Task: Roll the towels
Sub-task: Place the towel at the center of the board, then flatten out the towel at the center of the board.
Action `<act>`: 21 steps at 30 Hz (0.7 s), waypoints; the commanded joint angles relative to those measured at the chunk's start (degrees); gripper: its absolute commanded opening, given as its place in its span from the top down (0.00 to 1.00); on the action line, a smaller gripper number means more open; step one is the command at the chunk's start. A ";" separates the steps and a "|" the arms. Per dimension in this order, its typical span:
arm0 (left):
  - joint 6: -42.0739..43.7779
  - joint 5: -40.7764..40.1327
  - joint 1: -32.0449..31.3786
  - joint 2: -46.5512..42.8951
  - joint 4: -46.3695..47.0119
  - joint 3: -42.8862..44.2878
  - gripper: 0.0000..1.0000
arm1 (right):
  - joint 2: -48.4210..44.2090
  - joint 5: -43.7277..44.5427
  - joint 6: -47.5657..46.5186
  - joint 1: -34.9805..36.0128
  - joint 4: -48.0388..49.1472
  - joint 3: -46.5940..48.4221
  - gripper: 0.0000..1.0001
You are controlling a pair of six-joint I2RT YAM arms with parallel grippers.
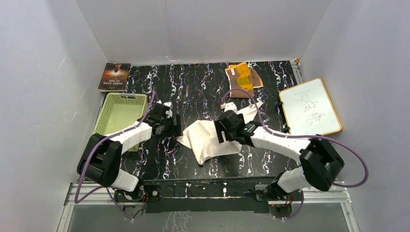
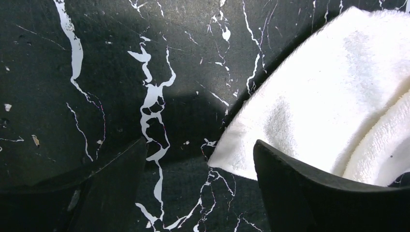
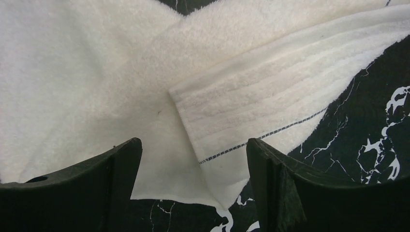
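While only the overhead view shows the brown towel [image 1: 243, 77], both wrist views show the cream towel [image 1: 208, 140].
The cream towel lies right of the green basket [image 1: 104, 116], the brown farther right; the left gripper [image 2: 200, 154] gapes at its corner, the right gripper [image 3: 193, 150] gapes over its hem.

Left arm [image 1: 128, 136]: elbow at 8 o'clock, forearm reaching toward 2 o'clock; left gripper [image 1: 172, 124] jaws spread wide. Right arm [image 1: 275, 140]: elbow at 4 o'clock, forearm toward 10 o'clock; right gripper [image 1: 221, 128] jaws spread wide.

A book [image 1: 114, 77] lies behind a green basket [image 1: 126, 98] at left, a framed whiteboard [image 1: 309, 107] at right.
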 commanded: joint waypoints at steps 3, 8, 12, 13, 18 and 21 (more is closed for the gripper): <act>-2.52 0.87 -1.59 -0.14 2.47 -3.94 0.25 | 7.27 11.94 -3.06 5.66 -3.24 5.35 0.24; -2.09 -0.21 -2.88 1.05 1.85 -3.22 0.42 | 9.88 15.43 -3.82 6.35 -2.09 6.64 0.28; -1.81 -2.02 -4.57 2.35 -0.05 -2.20 0.48 | 11.98 17.76 -5.08 6.41 -0.62 7.30 0.28; -1.87 -2.28 -5.04 2.47 -0.23 -2.21 0.48 | 12.50 18.09 -5.48 6.41 -0.29 7.62 0.28; -2.47 -2.18 -6.37 3.28 0.77 -3.45 0.51 | 15.35 19.23 -6.79 6.33 1.78 8.64 0.33; -3.59 0.22 -6.78 4.04 3.25 -4.83 0.53 | 17.19 19.31 -6.86 6.32 1.92 9.08 0.34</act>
